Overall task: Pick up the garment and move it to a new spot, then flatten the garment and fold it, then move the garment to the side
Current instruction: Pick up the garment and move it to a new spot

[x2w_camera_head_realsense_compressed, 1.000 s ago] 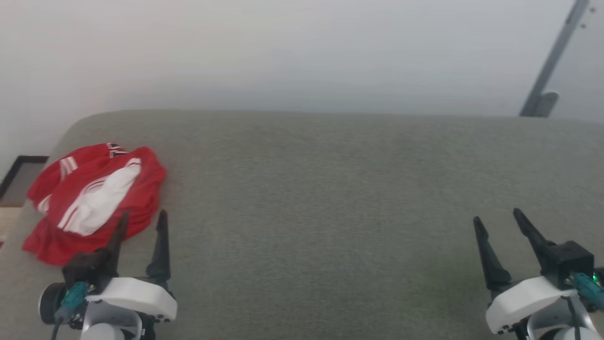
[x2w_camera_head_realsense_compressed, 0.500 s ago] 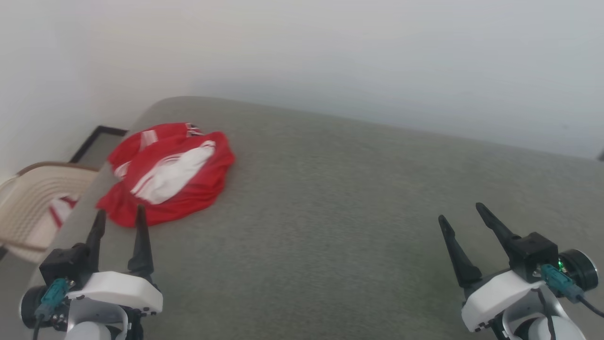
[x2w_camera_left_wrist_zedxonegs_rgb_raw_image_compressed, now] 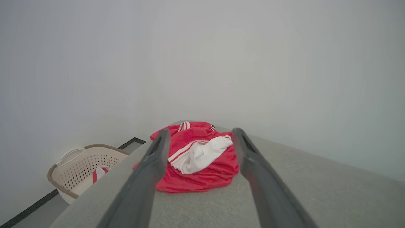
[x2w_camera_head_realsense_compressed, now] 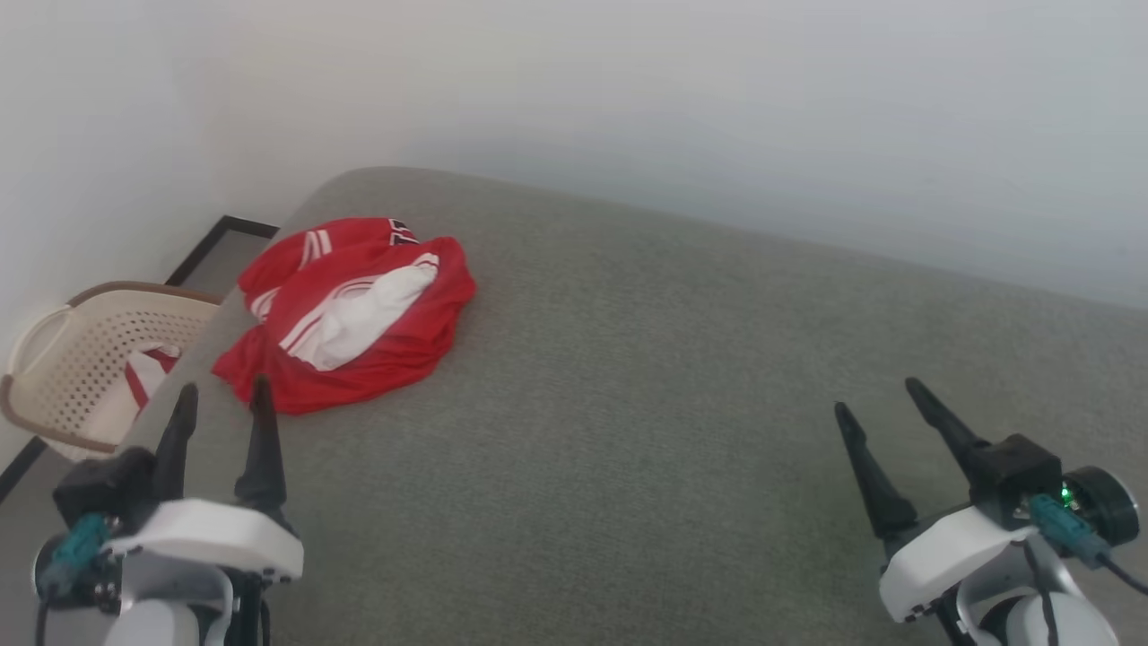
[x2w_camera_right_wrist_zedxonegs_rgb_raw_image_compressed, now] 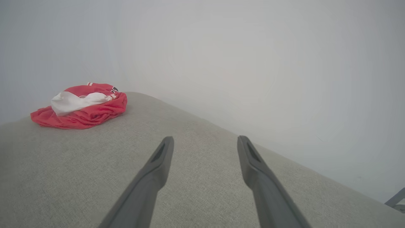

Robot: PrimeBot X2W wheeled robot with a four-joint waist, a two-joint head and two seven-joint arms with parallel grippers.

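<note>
We're on step one, pickup not yet begun: the garment lies crumpled at 10 o'clock on the grey cushion, just past our left gripper. Left and right gripper both have fingers spread wide, holding nothing. The next move likely calls for the left to reach toward 1 o'clock and pinch a fold.

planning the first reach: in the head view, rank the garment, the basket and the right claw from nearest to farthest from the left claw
From the left claw:
1. garment, just ahead of it on the grey cushion.
2. basket, off to its left, down beside the cushion.
3. right claw, far across on the other side.
</note>
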